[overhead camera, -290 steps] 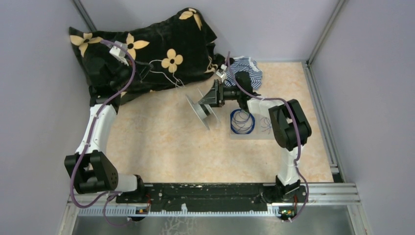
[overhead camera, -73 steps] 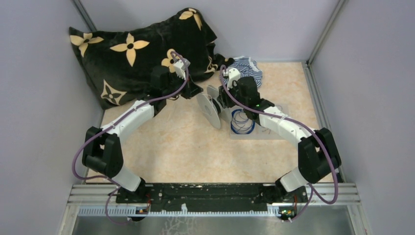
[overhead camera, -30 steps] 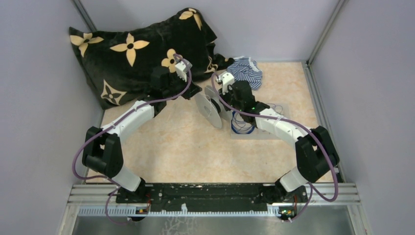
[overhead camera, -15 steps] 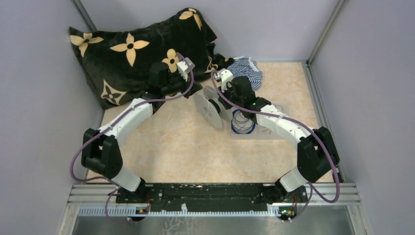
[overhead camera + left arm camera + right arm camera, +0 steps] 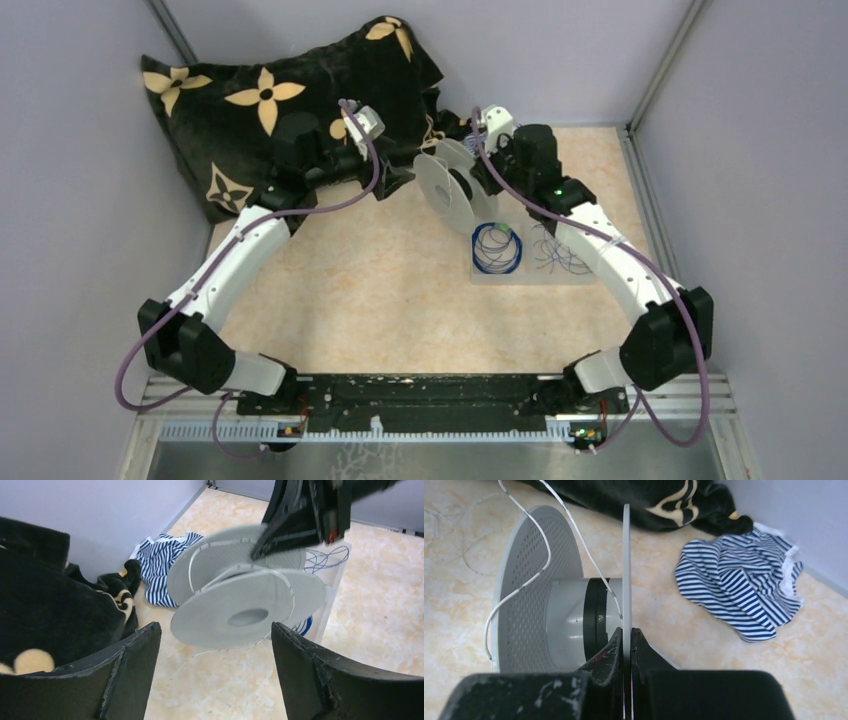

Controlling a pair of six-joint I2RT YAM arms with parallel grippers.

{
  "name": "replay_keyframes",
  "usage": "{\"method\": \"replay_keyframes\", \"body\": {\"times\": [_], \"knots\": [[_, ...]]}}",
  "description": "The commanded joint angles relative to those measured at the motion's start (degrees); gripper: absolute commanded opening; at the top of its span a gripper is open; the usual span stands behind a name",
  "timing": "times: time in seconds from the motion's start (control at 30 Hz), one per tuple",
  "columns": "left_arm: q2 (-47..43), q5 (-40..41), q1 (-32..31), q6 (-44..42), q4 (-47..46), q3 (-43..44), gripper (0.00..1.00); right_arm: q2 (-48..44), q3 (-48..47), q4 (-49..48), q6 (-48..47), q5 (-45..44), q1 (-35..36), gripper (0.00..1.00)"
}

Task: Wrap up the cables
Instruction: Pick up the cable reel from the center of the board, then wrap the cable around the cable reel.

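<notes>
A pale round spool point(image 5: 447, 188) hangs tilted above the floor, and my right gripper point(image 5: 482, 172) is shut on the rim of one flange point(image 5: 626, 570). A thin whitish wire point(image 5: 526, 582) runs across the perforated flange onto the hub. My left gripper point(image 5: 398, 181) stands open just left of the spool point(image 5: 245, 607), nothing between its fingers point(image 5: 125, 680). The cables lie on a clear tray point(image 5: 530, 277): a dark blue ring coil point(image 5: 497, 247) with a green bit, and a scribbly tangle point(image 5: 558, 256) to its right.
A black pillow with yellow flowers point(image 5: 270, 110) fills the back left corner. A blue-and-white striped cloth point(image 5: 744, 585) lies by the back wall behind the spool. Grey walls close in on three sides.
My left gripper has opened and moved to the right. The right arm has lifted the spool and carried it toward the back right, uncovering the blue coil and tangle.
</notes>
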State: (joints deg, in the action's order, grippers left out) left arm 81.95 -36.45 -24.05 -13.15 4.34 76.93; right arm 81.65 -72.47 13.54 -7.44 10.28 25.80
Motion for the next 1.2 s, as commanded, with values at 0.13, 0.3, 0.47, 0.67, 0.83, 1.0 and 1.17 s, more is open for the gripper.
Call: {"method": "replay_keyframes", "body": {"times": [0.13,0.3,0.47,0.67,0.83,1.0,1.17], "knots": [[-4.1,-7.9,0.7,-16.2,4.1,-6.9,0.87,-10.8,-7.6,5.3,-4.2,3.4,-1.8,0.0],[-3.0,-12.9,1.3,-21.1,4.7,-12.0,0.86,-12.7,-11.4,11.5,-3.9,6.2,-2.2,0.0],[-0.4,-18.7,1.3,-22.3,0.2,-17.0,0.86,-13.8,-13.4,14.9,-2.1,7.5,-2.2,0.0],[4.6,-19.7,1.3,-22.9,-7.8,-19.6,0.82,-12.8,-15.7,17.7,-0.5,10.7,-2.5,0.0],[8.5,-18.8,0.7,-23.9,-10.4,-17.8,0.79,-11.9,-16.5,19.1,0.4,12.6,-2.8,0.0],[12.2,-19.6,-0.2,-24.7,-10.2,-16.8,0.72,-11.6,-16.7,19.1,1.1,13.3,-2.9,0.0],[14.5,-18.9,-0.8,-20.2,-14.7,-16.7,0.61,-11.6,-16.7,19.0,2.0,14.1,-3.4,0.0]]}}
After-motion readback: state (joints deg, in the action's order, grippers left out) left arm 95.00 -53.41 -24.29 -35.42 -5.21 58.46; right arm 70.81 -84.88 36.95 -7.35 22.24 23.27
